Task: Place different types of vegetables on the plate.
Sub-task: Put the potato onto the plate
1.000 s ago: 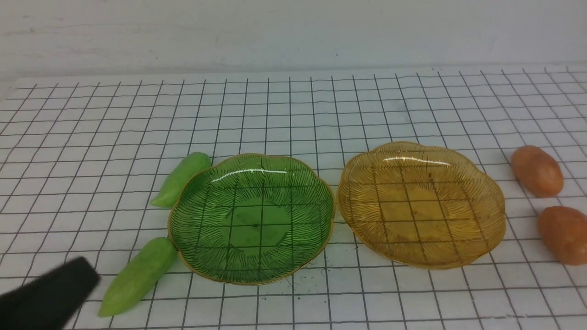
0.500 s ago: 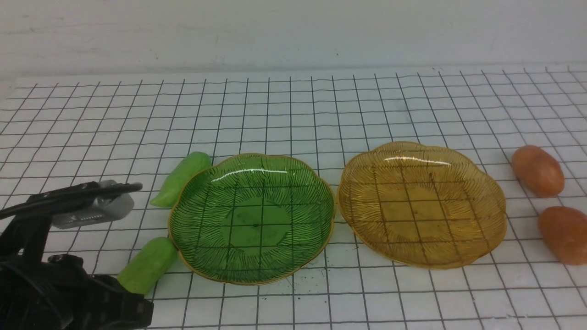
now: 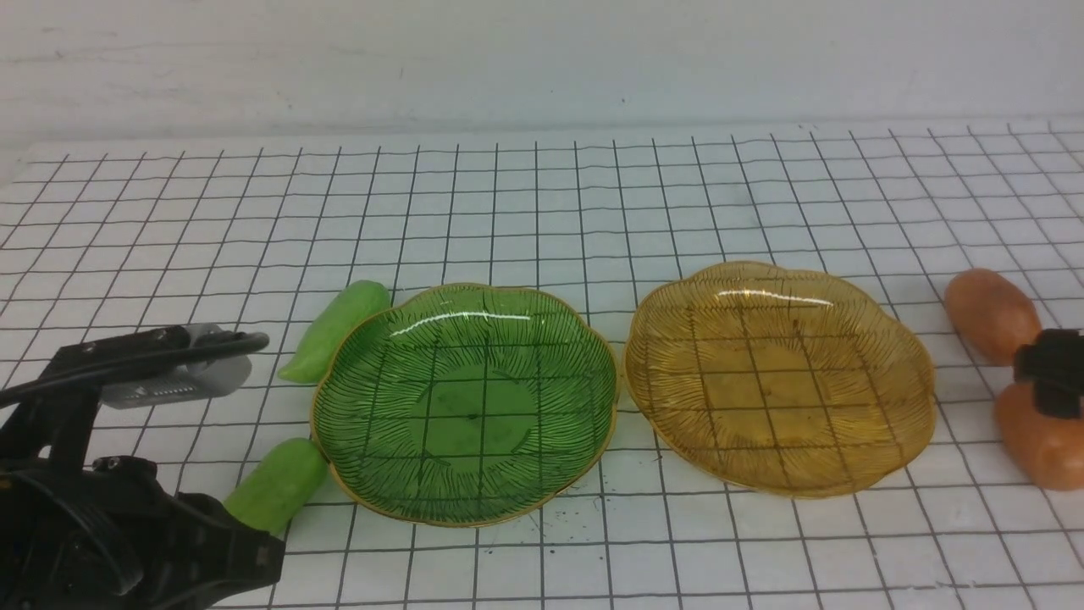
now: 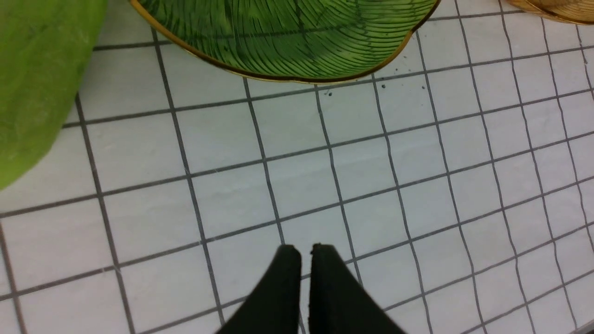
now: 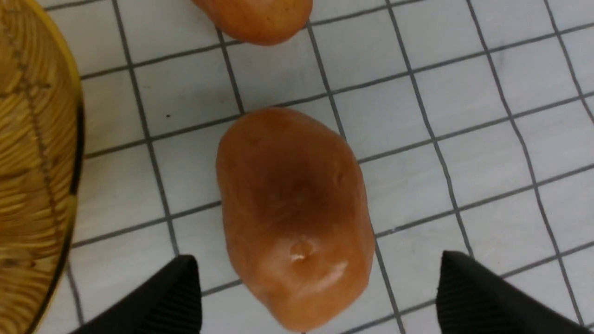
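The left pincer [image 4: 300, 253], tips pressed together and empty, hovers over the table [image 4: 297, 185] beside the near cucumber [image 3: 275, 496]. This and the far cucumber [image 3: 334, 330] lie just left of the green plate [image 3: 466, 407]. The right pincer [image 5: 318, 262] is spread above the near potato [image 5: 292, 213]. The far potato [image 3: 991, 313] lies right of the amber plate [image 3: 779, 377].

White gridded table cover [image 3: 542, 195], pale wall [image 3: 542, 59] behind.
Thin black lines in squares across the whole surface, slightly wavy in places; far edge meeting the wall; a few small dark specks [image 4: 329, 93] scattered on the white toward the near side.
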### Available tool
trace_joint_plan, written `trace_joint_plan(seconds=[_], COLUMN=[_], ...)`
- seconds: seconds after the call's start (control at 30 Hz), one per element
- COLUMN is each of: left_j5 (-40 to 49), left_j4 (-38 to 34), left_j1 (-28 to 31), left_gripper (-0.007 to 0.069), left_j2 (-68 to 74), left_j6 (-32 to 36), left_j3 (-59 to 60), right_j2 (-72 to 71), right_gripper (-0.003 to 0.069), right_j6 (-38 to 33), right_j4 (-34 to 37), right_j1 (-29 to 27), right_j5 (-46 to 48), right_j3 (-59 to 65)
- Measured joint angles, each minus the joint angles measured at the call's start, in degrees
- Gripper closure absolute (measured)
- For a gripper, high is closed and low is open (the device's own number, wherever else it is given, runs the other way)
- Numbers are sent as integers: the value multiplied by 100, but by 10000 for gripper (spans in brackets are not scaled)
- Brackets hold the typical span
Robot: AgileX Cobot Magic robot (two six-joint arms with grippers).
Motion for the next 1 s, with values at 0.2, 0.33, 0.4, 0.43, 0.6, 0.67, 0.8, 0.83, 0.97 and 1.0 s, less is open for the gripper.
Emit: trace_joint_plan(seconds=[0.2, 0.33, 0.4, 0.43, 0.6, 0.67, 0.8, 0.83, 0.97, 1.0], left_j5=[-5, -5, -5, -5, -5, -5, -5, -5, 33, 33], left_j4=[0, 0, 0, 0, 0, 0, 4, 4, 4, 4], left_j1=[0, 0, 0, 0, 0, 0, 0, 0, 0, 0], left_gripper=[608, 608, 608, 608, 608, 608, 608, 608, 608, 608], left_j2=[0, 0, 0, 0, 0, 0, 0, 0, 0, 0], left_j6=[0, 0, 0, 0, 0, 0, 0, 0, 0, 0], left_j3=[0, 0, 0, 0, 0, 0, 0, 0, 0, 0], right_j2=[854, 1279, 1416, 1435, 1344, 1167, 412, 262, 52, 52], right_gripper=[-29, 5, 60, 106, 146, 146, 146, 146, 146, 146], right_j6=[555, 675, 676, 676, 594, 426, -444, -769, -1848, -2119], right_j4=[-646, -773, -783, -783, -747, -629, 486, 893, 2184, 2580], right_j1=[0, 0, 0, 0, 0, 0, 7, 39, 304, 415], right_j5=[-278, -396, -483, -494, -161, 140, 659, 665, 477, 367], right_j3=[-14, -14, -14, -14, -207, -400, -958, -1070, -1237, -1237])
